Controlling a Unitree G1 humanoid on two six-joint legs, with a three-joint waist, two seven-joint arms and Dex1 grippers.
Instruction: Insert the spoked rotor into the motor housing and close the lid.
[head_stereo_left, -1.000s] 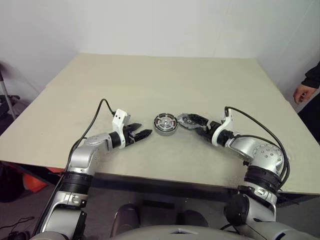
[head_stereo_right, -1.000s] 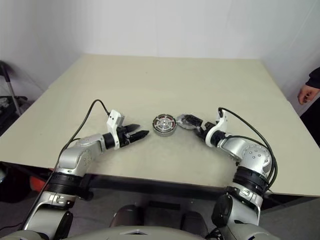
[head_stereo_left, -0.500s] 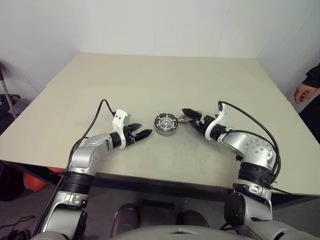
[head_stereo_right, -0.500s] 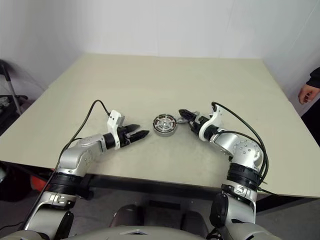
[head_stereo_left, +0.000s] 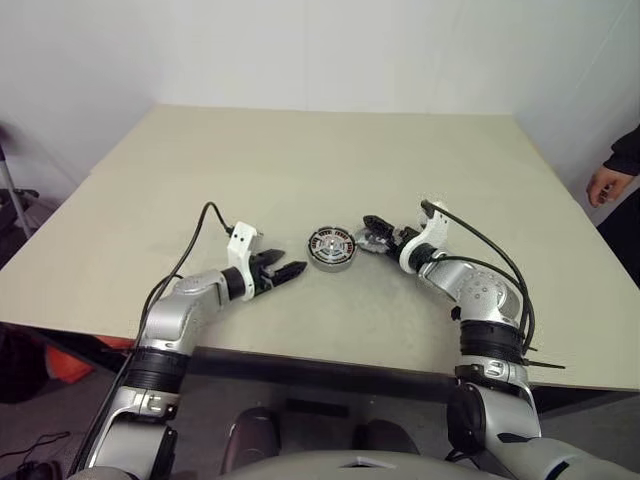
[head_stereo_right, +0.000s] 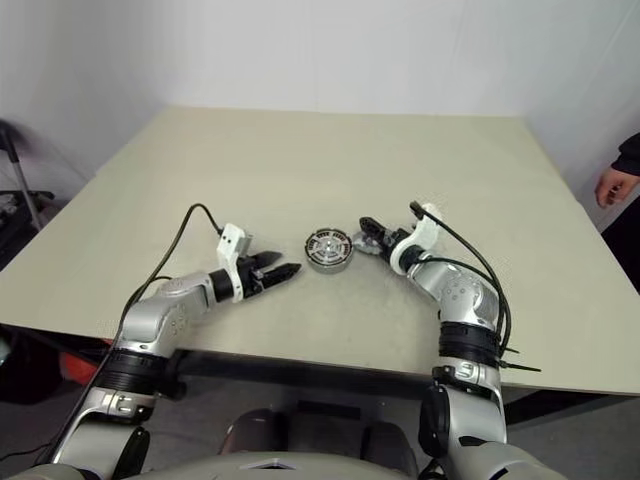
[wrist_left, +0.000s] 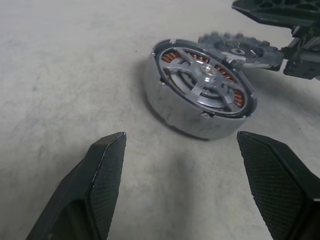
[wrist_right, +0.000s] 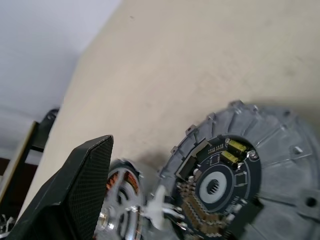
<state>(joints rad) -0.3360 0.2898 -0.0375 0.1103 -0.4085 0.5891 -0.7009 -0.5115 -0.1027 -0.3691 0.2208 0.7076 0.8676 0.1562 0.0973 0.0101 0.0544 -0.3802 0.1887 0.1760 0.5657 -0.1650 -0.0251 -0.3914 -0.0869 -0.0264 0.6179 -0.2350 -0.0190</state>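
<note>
The motor housing (head_stereo_left: 330, 264) sits mid-table with the spoked rotor (wrist_left: 207, 75) lying inside it, silver spokes over copper windings. My left gripper (head_stereo_left: 291, 271) is open just left of the housing, pointing at it and touching nothing. The lid (wrist_right: 240, 165) is tilted on the housing's right side. Its notched edge is near the housing's rim and its circuit-board face is turned toward my right wrist. My right gripper (head_stereo_left: 379, 232) is open around the lid. One of its fingers (wrist_right: 75, 190) stands clear of the lid, and the other is hidden behind it.
A person's hand (head_stereo_left: 605, 185) hangs beyond the table's right edge. Black cables loop from both wrists over the beige table (head_stereo_left: 320, 160), whose front edge runs just under my forearms.
My right gripper has moved toward the housing and rolled at the wrist. The lid has come closer to the housing and tilted up. The left arm has not moved.
</note>
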